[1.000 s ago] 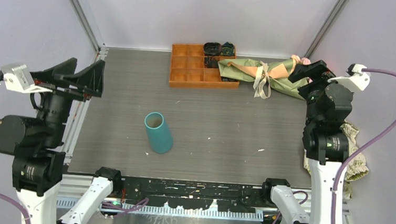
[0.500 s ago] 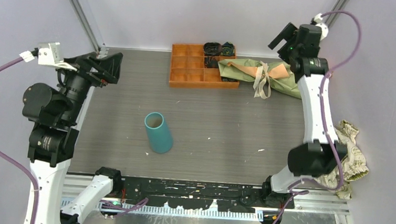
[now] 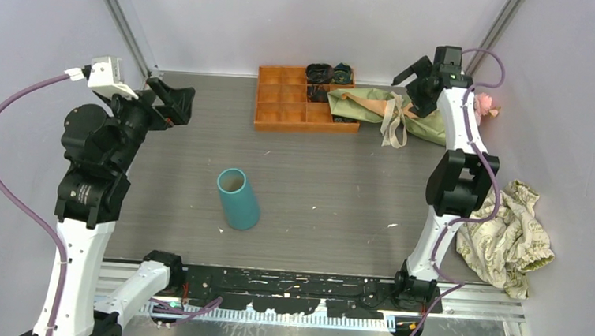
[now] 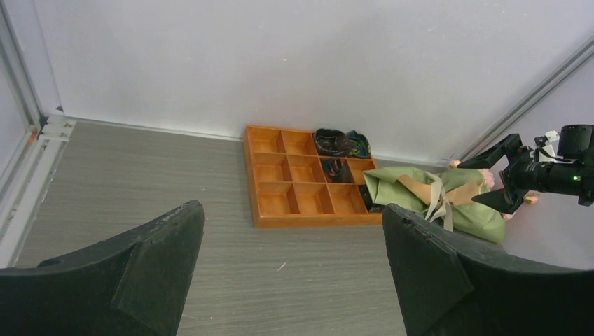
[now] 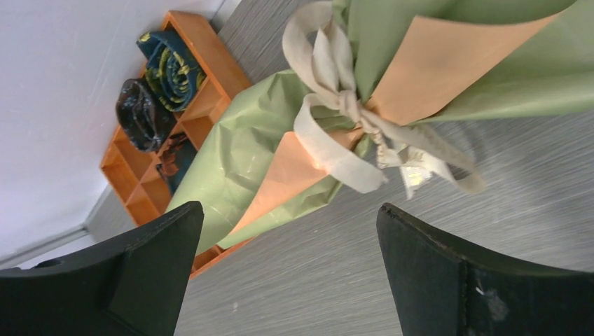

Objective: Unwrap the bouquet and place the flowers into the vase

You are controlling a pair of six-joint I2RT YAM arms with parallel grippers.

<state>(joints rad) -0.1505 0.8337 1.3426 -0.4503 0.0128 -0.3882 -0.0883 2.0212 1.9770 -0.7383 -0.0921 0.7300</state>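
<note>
We hover right gripper (image 5: 288,210) wide open, empty, over bouquet (image 5: 252,161) at tabletop (image 3: 340,187) far right, beside orange tray (image 3: 283,108). We pinch no ribbon tail yet. Left gripper (image 4: 292,210) wide open, empty. Vase (image 3: 237,199) stands mid-tabletop.

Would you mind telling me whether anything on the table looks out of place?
Yes: the bouquet lies with its narrow end overlapping the orange tray rather than clear of it, and a crumpled paper wad lies off to the right side.
</note>
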